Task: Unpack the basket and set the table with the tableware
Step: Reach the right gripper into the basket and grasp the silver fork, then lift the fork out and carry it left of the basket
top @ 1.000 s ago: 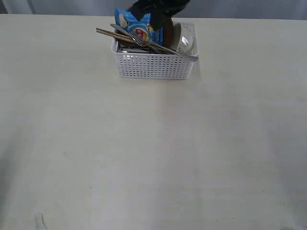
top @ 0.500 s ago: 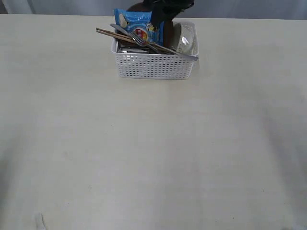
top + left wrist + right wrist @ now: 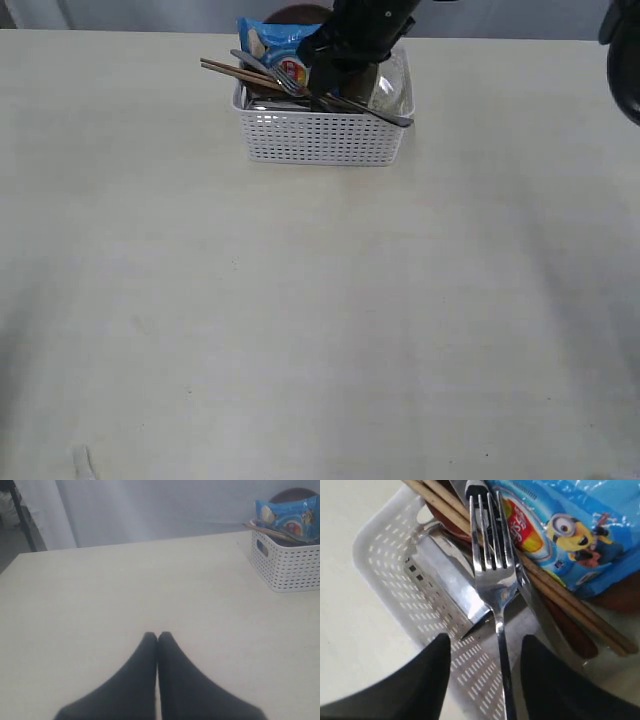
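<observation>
The white lattice basket (image 3: 320,138) stands at the far middle of the cream table (image 3: 300,320). Brown chopsticks (image 3: 232,72), a steel fork (image 3: 492,575), a pale bowl (image 3: 392,85) and a blue snack packet (image 3: 285,48) stick out of it, with a brown plate (image 3: 292,14) behind. My right gripper (image 3: 485,642) hangs open just over the basket, and the fork's handle (image 3: 504,680) runs between its fingers without touching them. A shiny flat steel piece (image 3: 445,577) lies under the fork. My left gripper (image 3: 158,636) is shut and empty, low over bare table, far from the basket (image 3: 287,565).
A reddish-brown piece (image 3: 570,630) lies under the chopsticks (image 3: 555,597) inside the basket. A dark part of the right arm (image 3: 625,60) shows at the right edge. Wide bare tabletop stretches in front of the basket.
The right arm has come forward and down over the basket's middle, covering more of the packet and bowl. A dark arm part has appeared at the right edge.
</observation>
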Action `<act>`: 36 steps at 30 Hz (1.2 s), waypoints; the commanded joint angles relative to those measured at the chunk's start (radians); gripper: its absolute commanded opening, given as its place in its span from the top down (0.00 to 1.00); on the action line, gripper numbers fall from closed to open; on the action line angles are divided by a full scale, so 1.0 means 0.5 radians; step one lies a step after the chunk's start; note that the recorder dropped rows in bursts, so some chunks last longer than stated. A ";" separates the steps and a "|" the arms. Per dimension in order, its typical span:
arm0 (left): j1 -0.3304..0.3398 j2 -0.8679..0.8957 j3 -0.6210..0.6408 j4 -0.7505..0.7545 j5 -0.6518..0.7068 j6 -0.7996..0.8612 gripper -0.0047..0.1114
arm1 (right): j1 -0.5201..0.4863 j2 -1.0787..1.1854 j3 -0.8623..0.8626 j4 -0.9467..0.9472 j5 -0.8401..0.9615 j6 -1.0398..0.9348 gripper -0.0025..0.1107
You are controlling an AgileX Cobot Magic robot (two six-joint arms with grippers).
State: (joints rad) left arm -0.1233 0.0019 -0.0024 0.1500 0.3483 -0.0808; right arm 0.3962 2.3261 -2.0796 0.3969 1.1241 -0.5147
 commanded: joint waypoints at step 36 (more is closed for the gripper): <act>-0.010 -0.004 0.005 -0.003 -0.001 -0.005 0.96 | 0.133 -0.639 0.237 0.129 0.194 0.537 0.98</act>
State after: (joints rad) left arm -0.1233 0.0019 -0.0024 0.1500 0.3483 -0.0808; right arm 0.4361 2.0664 -2.0210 0.4517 1.2079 -0.3159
